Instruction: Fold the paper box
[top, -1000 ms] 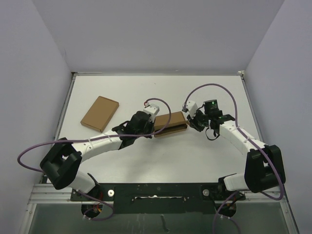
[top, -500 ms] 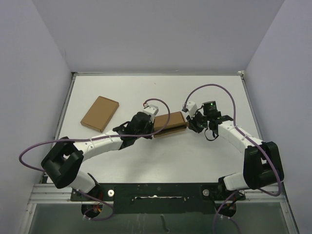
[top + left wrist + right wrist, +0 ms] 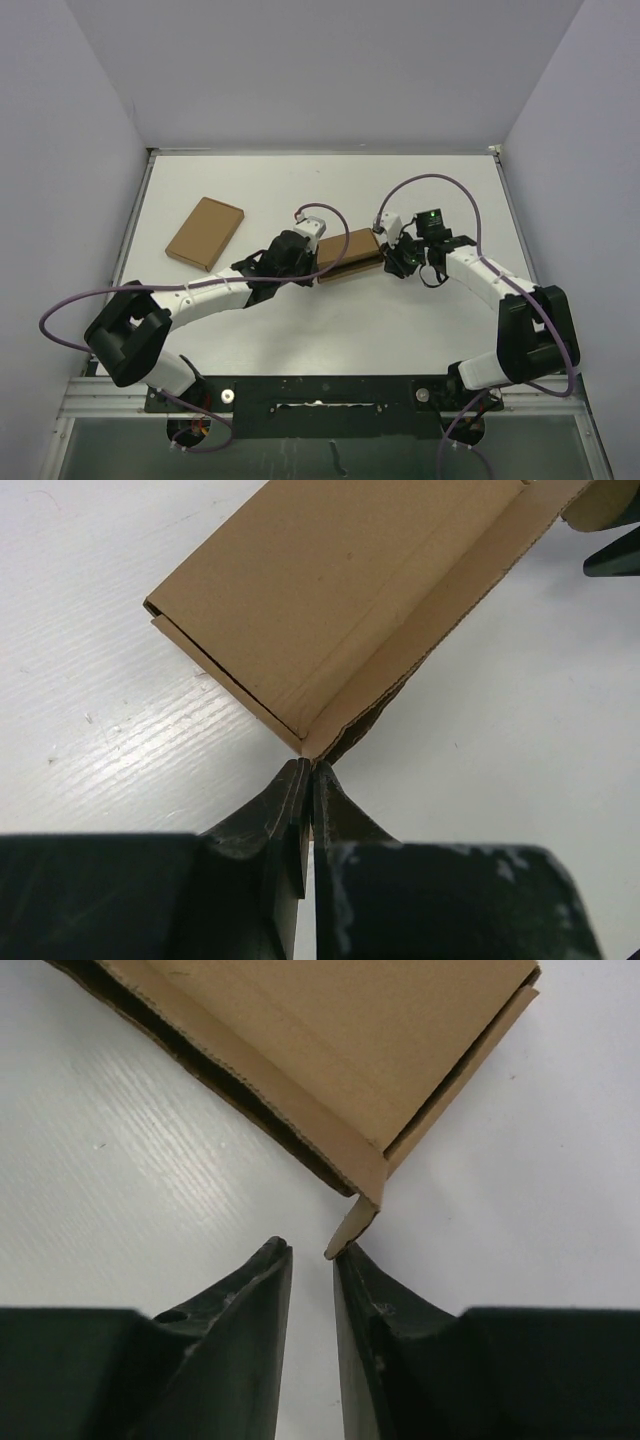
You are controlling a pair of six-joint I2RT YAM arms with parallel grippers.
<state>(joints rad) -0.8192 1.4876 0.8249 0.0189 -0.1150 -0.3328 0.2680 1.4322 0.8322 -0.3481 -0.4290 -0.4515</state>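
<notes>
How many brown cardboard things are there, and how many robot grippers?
Brown cardboard things: 2 (paper box, flat cardboard rectangle)
Robot grippers: 2 (left gripper, right gripper)
Total: 4

Looking like robot test lab, not home. White table (image 3: 330, 330) sitting boxed in by plain pale walls (image 3: 60, 150) on left, right and far side. Left arm (image 3: 200, 293) and right arm (image 3: 482, 278) standing bolted to metal frame (image 3: 100, 405) at near edge. Purple cables (image 3: 437, 175) looping off both arms. Paper box (image 3: 350, 252) and flat brown cardboard (image 3: 205, 232) lying on table top.
</notes>
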